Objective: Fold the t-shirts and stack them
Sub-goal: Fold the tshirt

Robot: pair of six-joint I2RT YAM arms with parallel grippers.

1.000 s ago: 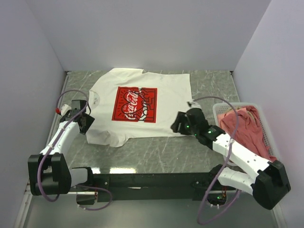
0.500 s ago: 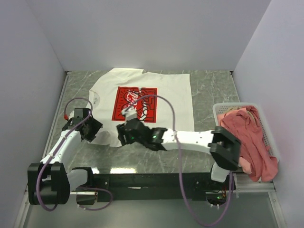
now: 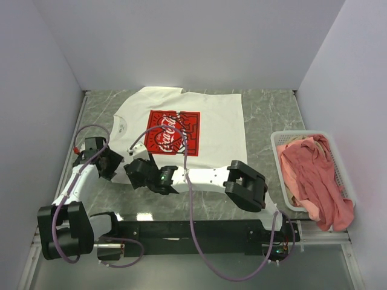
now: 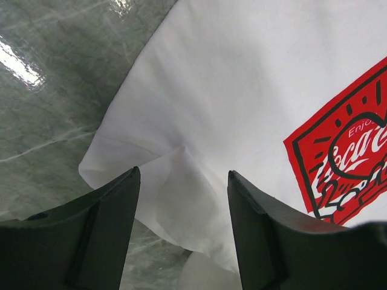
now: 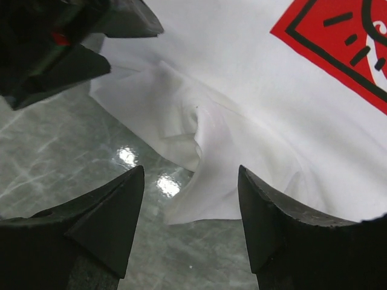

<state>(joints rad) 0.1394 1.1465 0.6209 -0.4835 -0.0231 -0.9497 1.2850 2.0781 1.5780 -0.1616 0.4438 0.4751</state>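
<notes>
A white t-shirt (image 3: 211,121) with a red rectangular chest print (image 3: 173,132) lies spread flat on the grey marbled table. Its near-left sleeve is rumpled at the shirt's lower left corner. My left gripper (image 3: 118,163) hovers open at that sleeve; in the left wrist view the sleeve's folded edge (image 4: 175,181) lies between its open fingers (image 4: 115,229). My right arm reaches across the table's front, and my right gripper (image 3: 132,171) stands open just right of the left one. The right wrist view shows the crumpled sleeve (image 5: 199,139) between the fingertips (image 5: 121,211), and the left gripper (image 5: 60,42) close by.
A white slatted basket (image 3: 277,148) stands at the right edge, holding a salmon-pink t-shirt (image 3: 314,175) that spills over its near rim. White walls enclose the table on three sides. Bare marbled surface (image 3: 272,109) shows between the white shirt and the basket.
My right arm swung from the shirt's right hem across to its near-left sleeve, its jaws widening. My left gripper moved slightly nearer and opened wider.
</notes>
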